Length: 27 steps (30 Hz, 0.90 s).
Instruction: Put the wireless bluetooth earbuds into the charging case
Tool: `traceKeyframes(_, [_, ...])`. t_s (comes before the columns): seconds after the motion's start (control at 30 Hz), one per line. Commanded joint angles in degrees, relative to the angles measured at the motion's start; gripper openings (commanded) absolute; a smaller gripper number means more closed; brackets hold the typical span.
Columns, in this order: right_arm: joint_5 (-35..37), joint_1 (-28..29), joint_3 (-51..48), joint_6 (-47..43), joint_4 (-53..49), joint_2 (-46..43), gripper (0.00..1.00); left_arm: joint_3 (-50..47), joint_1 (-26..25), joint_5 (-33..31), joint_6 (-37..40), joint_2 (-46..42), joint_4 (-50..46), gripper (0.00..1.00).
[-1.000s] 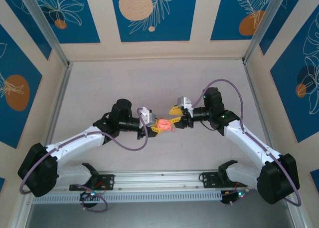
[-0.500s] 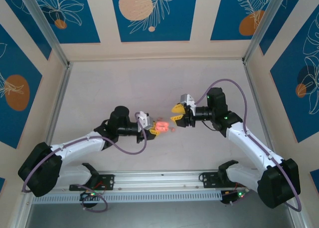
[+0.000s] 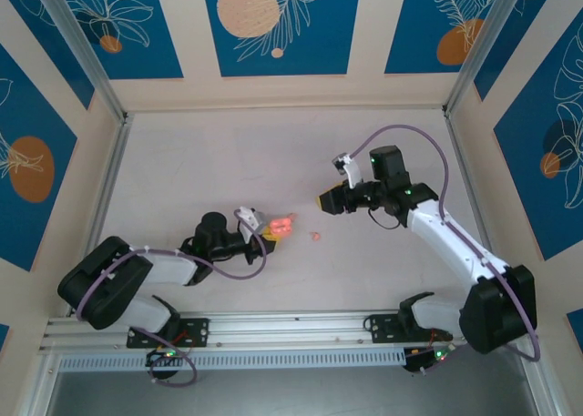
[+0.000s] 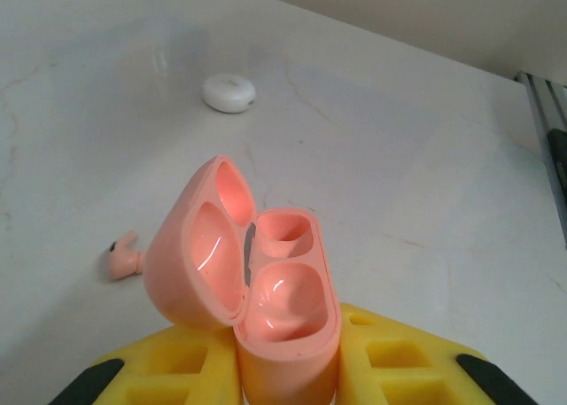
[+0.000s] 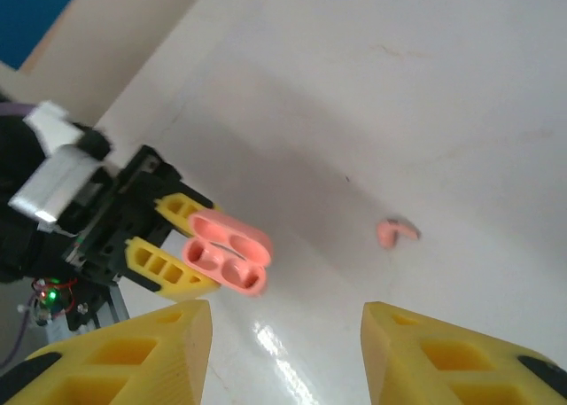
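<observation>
Seating the earbud [image 4: 124,256] starts with a clean pickup: it lies on the worktop [image 4: 425,157] near the charging case [image 4: 266,290], which your left claw [image 4: 288,374] clamps by its base, lid open, both wells looking empty. Your right claw [image 5: 283,334] hangs above, jaws apart and empty. Lower it straight over the bud, pinch gently, and hold the case level.
</observation>
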Motion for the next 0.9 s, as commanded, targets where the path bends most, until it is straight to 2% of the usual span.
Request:
traceKeyframes(0.0, [4.8, -0.1, 4.3, 8.4, -9.5, 4.9, 0.48, -1.0, 0.9, -2.1, -3.8, 1.0, 9.0, 0.25])
traceKeyframes(0.17, [9.1, 1.9, 11.6, 11.5, -14.9, 14.4, 0.47, -2.1, 1.4, -4.6, -4.9, 0.9, 9.8, 0.25])
traceKeyframes(0.37, [10.3, 5.4, 20.6, 8.5, -15.5, 26.3, 0.46, -3.5, 2.8, -6.2, -5.3, -2.0, 8.3, 0.25])
traceKeyframes(0.63, [7.0, 7.9, 31.4, 4.4, -13.7, 40.4, 0.48, -3.6, 4.5, -9.2, -2.8, -12.0, -5.2, 0.25])
traceKeyframes(0.87, [4.3, 8.9, 36.7, 3.2, -14.3, 48.7, 0.48, -3.6, 5.4, -12.1, -0.1, -22.0, -17.1, 0.26])
